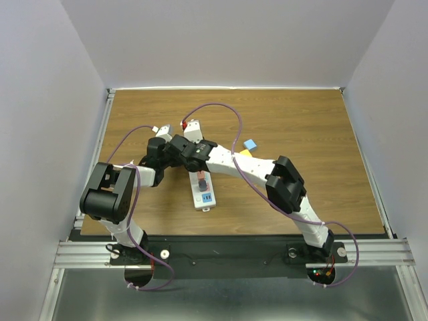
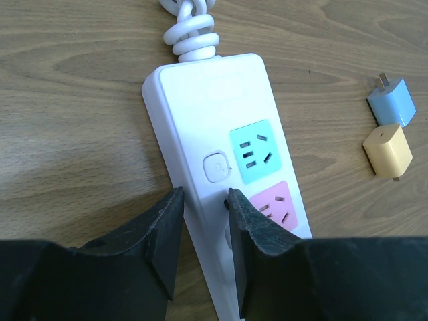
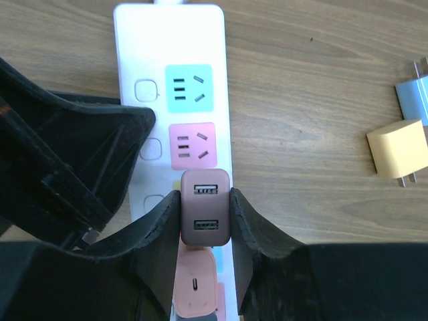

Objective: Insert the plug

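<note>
Support looks like the left gripper's (image 2: 200,200) job. Its fingers, set to a narrow gap, straddle the left long edge of the power strip (image 2: 221,107), one tip on the white top and the other on the wood beside it, probably so the strip cannot slide under a push. Whether they truly pinch that edge I cannot tell.

The right gripper (image 3: 205,200) is clamped on the plug (image 3: 206,224), a brown USB charger, by two opposite sides, leaving its underside free to meet a socket. It hangs over the third socket, on the near-edge side of the pink socket (image 3: 194,145); how deep it sits is hidden.

The plug's USB face points straight up, so its unseen prongs should point down. The long side of that face runs along the strip. The strip lies mid-counter, its long axis running from far edge to near edge, cord end toward the far edge. A blue charger (image 2: 392,100) and a yellow charger (image 2: 388,150) lie apart toward the right edge.
</note>
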You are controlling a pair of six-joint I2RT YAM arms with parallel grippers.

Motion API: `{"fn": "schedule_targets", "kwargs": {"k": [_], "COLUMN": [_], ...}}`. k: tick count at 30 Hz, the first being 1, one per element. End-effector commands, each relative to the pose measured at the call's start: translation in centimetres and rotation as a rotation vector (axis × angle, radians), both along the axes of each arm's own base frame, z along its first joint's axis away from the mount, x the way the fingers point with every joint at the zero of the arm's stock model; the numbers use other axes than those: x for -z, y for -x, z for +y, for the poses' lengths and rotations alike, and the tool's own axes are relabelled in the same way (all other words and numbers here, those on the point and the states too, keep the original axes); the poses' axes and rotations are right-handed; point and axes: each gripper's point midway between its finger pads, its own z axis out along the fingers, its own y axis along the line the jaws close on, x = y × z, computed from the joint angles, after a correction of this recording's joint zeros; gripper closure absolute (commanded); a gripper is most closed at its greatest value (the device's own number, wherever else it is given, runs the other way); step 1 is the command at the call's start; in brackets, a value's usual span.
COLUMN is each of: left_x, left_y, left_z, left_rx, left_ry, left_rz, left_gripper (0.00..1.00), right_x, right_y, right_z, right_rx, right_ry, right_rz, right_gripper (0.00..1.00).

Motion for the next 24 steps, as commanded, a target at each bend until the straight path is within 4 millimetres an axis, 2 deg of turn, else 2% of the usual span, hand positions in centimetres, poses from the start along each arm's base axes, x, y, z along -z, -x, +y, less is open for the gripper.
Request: {"fn": "schedule_targets", "kwargs": {"k": [1,7,16,24], "left_x": [-0.3,-0.2,-0.1,-0.2], "left_y": [-0.7,-0.7,-0.6,-0.7], "left_z": [0.0,0.0,0.0,0.0], "left_rx": [0.003,0.004,0.008,0.010], "left_ry": [-0.008,-0.010,-0.008,-0.005], "left_rz": [-0.013,-0.010,-0.008,-0.009], "left_gripper": [0.58,0.58,0.58,0.58], "right_x": [-3.4,-4.4,-2.4,-1.8], "right_y": [-1.6,-2.4,-2.3,-2.7], "right_z": [1.2,2.4,2.4,2.3], "right_rx": [0.006,-0.013,-0.013,-0.013], "right_ry": [-0.039,-0.072,-0.066,-0.053], "right_rz": [-0.108,-0.150,-0.134,-0.157], "right_gripper": [1.00,1.00,1.00,0.99]}}
